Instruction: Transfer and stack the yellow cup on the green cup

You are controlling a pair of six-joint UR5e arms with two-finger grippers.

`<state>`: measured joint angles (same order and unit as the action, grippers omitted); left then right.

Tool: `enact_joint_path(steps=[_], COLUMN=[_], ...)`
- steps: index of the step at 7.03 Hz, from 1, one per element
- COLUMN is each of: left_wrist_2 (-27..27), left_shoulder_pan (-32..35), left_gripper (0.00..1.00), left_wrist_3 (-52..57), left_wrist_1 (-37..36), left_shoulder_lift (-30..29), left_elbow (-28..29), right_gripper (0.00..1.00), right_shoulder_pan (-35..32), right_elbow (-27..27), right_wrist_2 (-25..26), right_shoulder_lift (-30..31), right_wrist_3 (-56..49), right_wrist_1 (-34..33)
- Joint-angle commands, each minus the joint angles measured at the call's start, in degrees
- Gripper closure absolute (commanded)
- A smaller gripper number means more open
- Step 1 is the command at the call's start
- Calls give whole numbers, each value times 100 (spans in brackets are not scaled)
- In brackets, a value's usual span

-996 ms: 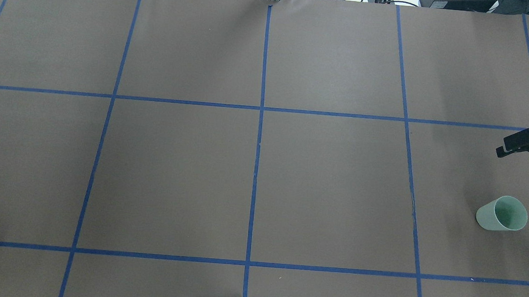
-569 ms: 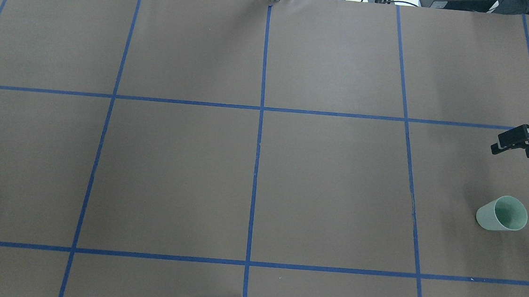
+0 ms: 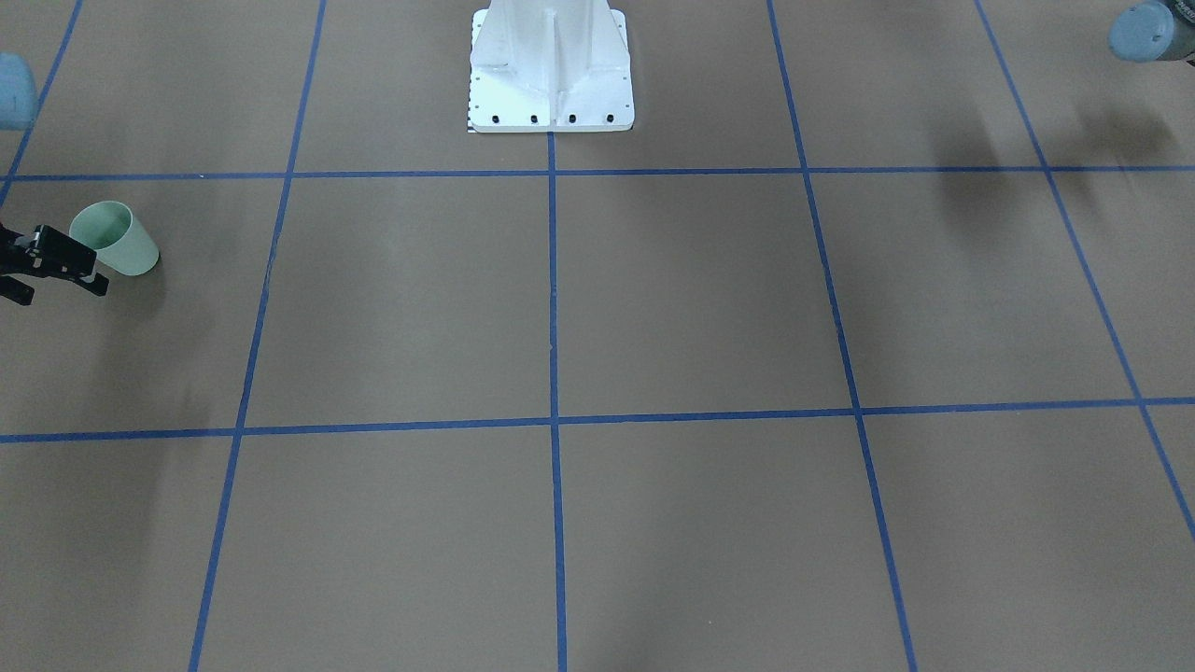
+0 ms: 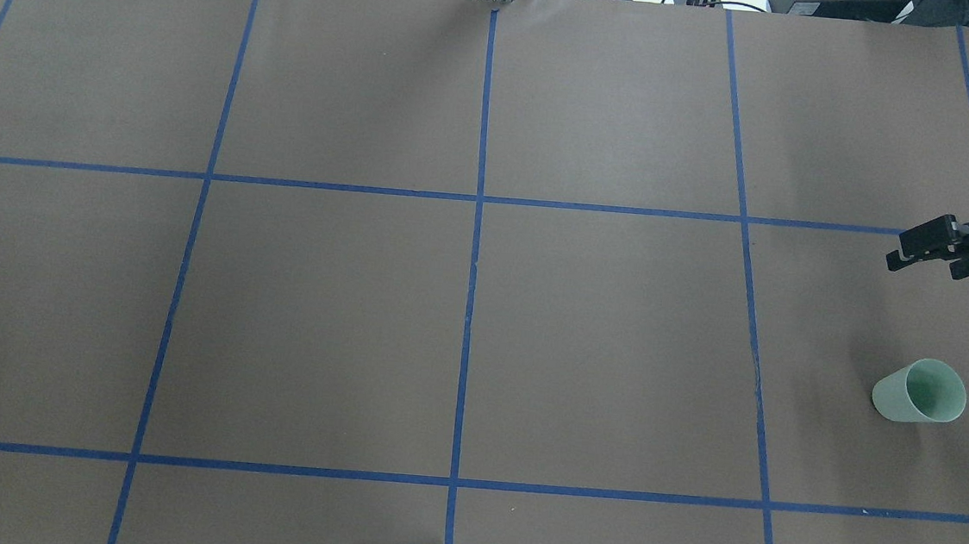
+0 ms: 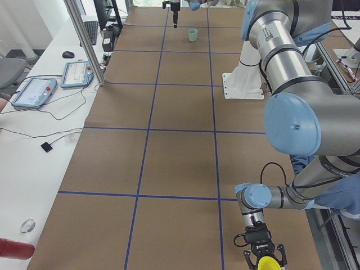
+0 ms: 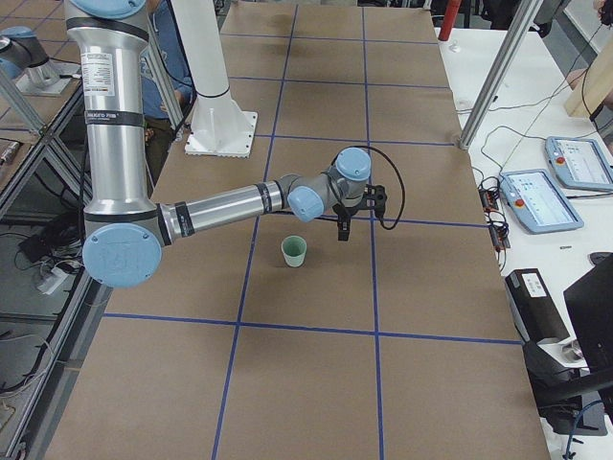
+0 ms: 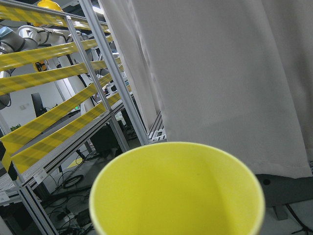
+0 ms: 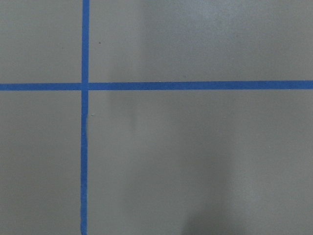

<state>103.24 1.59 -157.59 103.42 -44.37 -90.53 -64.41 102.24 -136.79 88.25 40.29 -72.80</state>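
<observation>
The green cup (image 4: 916, 394) stands upright on the brown table at the far right; it also shows in the front view (image 3: 117, 241) and the right side view (image 6: 293, 251). My right gripper (image 4: 924, 265) is open and empty. It hangs above the table just beyond the cup, apart from it, and also shows in the front view (image 3: 62, 293). The yellow cup (image 7: 176, 196) covers the lower middle of the left wrist view, rim toward the camera. In the left side view it sits (image 5: 269, 263) at the tip of my left gripper (image 5: 262, 257), off the table's near end. That gripper is partly open, holding the cup.
Blue tape lines divide the table into squares. The white robot base (image 3: 551, 65) stands at the middle of the robot's side. A desk with teach pendants (image 5: 34, 93) and a metal post (image 5: 84, 39) run along the far side.
My right gripper has moved leftward and slightly away from the robot, further onto the table. The green cup has not moved.
</observation>
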Motion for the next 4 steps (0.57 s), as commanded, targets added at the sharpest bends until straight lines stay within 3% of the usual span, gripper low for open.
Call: enact_joint_path(steps=[1,3,4], left_wrist_2=[-15,-5,-354], left_shoulder_pan=[43,191,244], left_gripper=[100,100,100], left_wrist_3=[212,82,-138], left_wrist_1=[-226,-471,-463], left_shoulder_lift=[-10,-106,-246], left_elbow=[-17,-61,-201], right_gripper=[0,0,0], right_shoulder_pan=[51,51,42], right_elbow=[-186,-195,-230], right_wrist_2=[3,55,64], right_shoulder_lift=[-176,-255,-273], right_wrist_3=[76,76,67], right_wrist_1=[3,12,12])
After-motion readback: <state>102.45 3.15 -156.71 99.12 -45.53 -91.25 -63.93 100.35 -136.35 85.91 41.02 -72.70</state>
